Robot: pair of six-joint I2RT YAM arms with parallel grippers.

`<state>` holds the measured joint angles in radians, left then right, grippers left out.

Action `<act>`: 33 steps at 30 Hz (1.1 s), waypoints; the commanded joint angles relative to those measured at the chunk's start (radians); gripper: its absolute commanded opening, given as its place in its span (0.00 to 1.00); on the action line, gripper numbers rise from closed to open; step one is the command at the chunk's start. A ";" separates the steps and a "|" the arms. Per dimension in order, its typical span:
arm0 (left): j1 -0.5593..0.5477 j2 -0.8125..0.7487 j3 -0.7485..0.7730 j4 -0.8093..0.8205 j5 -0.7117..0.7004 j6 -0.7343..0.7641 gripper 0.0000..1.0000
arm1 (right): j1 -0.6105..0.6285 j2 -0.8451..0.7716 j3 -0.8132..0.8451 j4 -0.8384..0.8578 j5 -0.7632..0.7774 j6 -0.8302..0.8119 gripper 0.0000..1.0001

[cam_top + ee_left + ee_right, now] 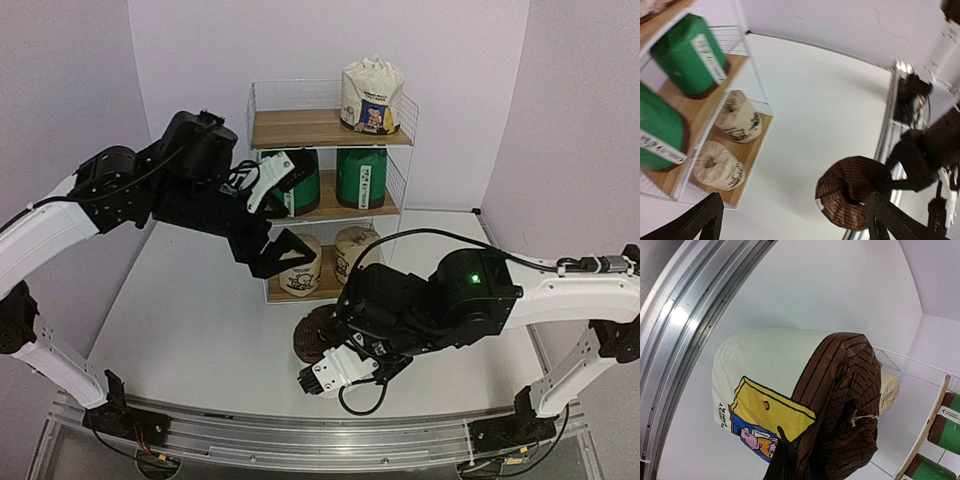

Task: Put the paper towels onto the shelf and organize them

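Note:
The shelf [290,128] stands at the back centre. Its top tier holds the white roll with a blue-yellow label [372,95]. The middle tier holds two green rolls [361,177], the bottom tier two beige printed rolls [300,268]. The brown-topped white roll [313,335] hangs above the table in front of the shelf. My right gripper [805,455] is shut on its gathered brown top [840,405]. My left gripper [280,218] hangs wide open and empty in front of the shelf's left side, its fingers [890,220] framing the table and the brown-topped roll [852,192].
An aluminium rail [300,435] runs along the near table edge, close beside the held roll [680,315]. Purple walls enclose the back and sides. The left part of the top board is bare. The right arm's body covers the table right of the roll.

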<state>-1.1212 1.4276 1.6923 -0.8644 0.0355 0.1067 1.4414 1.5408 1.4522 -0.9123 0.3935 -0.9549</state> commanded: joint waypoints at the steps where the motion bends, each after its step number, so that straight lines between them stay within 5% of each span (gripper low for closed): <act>1: -0.001 -0.119 -0.103 0.155 -0.378 -0.300 1.00 | -0.004 -0.068 0.096 0.091 0.115 0.075 0.00; 7: -0.002 -0.298 -0.314 0.247 -0.600 -0.526 1.00 | -0.045 -0.063 0.212 0.156 0.162 0.044 0.00; 14: -0.002 -0.372 -0.444 0.198 -0.746 -0.646 1.00 | -0.162 0.094 0.598 0.178 0.197 -0.029 0.00; 23: -0.002 -0.371 -0.499 0.118 -0.770 -0.724 1.00 | -0.287 0.325 1.017 0.247 0.184 -0.171 0.00; 33: -0.001 -0.445 -0.552 0.142 -0.745 -0.731 1.00 | -0.339 0.411 1.074 0.373 0.165 -0.289 0.00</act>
<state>-1.1206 1.0322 1.1533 -0.7370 -0.7029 -0.6104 1.1114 1.9338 2.4763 -0.6753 0.5634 -1.1588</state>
